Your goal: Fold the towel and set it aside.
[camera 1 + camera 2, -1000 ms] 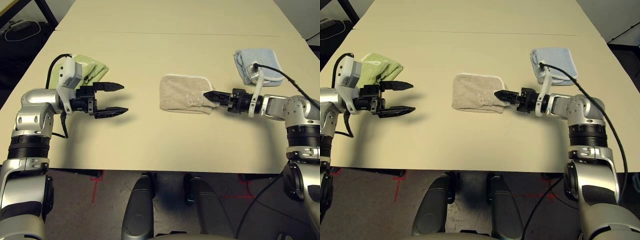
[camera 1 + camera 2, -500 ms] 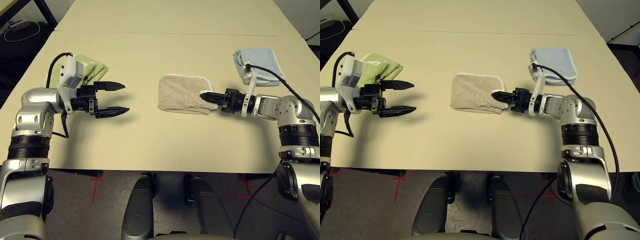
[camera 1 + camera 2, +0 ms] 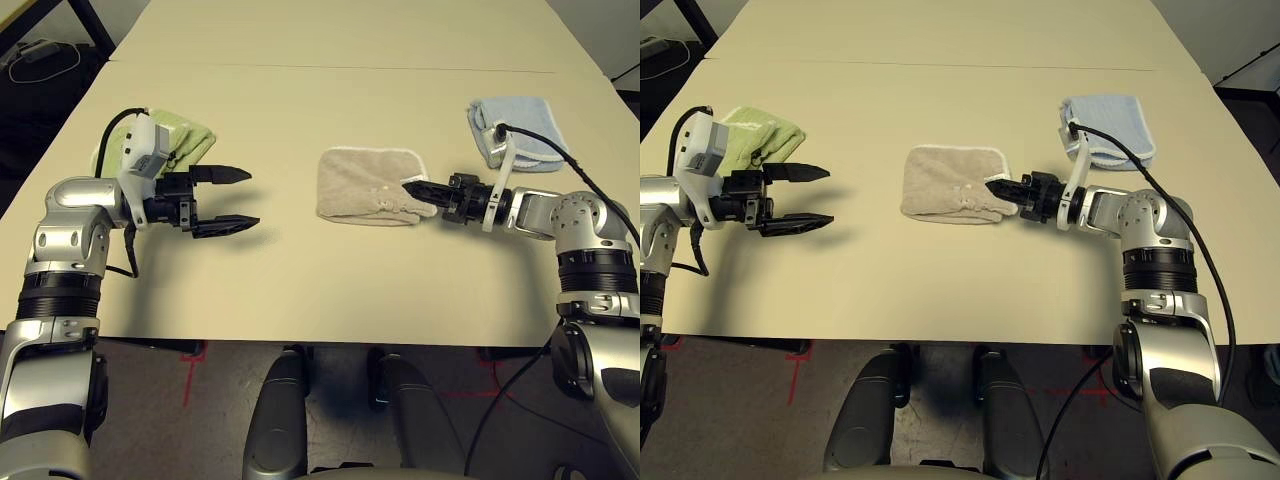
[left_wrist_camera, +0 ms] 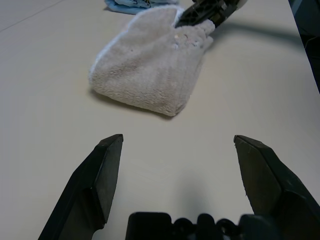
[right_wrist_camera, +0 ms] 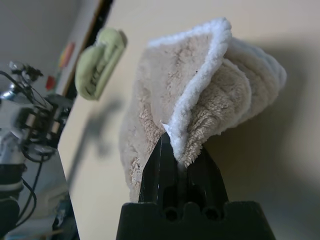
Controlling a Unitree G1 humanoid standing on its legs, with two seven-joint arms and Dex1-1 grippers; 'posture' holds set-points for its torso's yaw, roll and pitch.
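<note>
Table (image 3: 330,290): one, smooth pale laminate, rectangular.
Towel (image 3: 360,185): one, tan terry, white-stitched edge, folded, at centre.
Blue towel (image 3: 520,125): one, folded terry, 2 o'clock.
Green towel (image 3: 190,140): one, bunched terry, 10 o'clock.
Right gripper (image 3: 412,187): pinched tight on the towel's 3 o'clock edge.
Left gripper (image 3: 235,198): spread wide, holding nothing, 9 o'clock.

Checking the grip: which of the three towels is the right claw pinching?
The beige towel mid-table; the green towel and blue towel lie untouched.
</note>
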